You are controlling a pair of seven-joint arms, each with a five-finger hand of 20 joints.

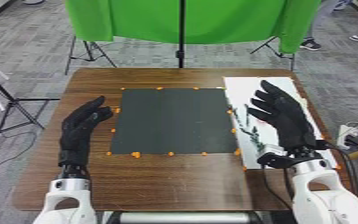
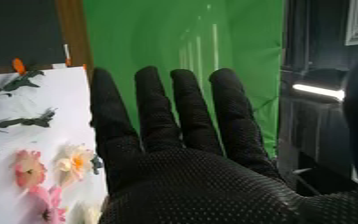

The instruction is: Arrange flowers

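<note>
Got pink flowers (image 2: 31,170), a cream flower (image 2: 73,164) and leafy stems (image 2: 17,122) lying on the white sheet (image 1: 245,86). Over that sheet, see the right hand (image 1: 288,119), straight-fingered and gripping nothing; across the dark mat (image 1: 174,120) from the sheet, over the table (image 1: 171,185), see the left hand (image 1: 78,125), loose-fingered and likewise released.

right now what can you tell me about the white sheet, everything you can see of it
The white sheet lies flat along the right side of the table, beside the dark mat. It looks smooth, like paper or thin board, longer than wide. Green leafy stems and pink and cream flowers lie on it. Orange bits dot its edges. The right robot hand hides part of it.
</note>
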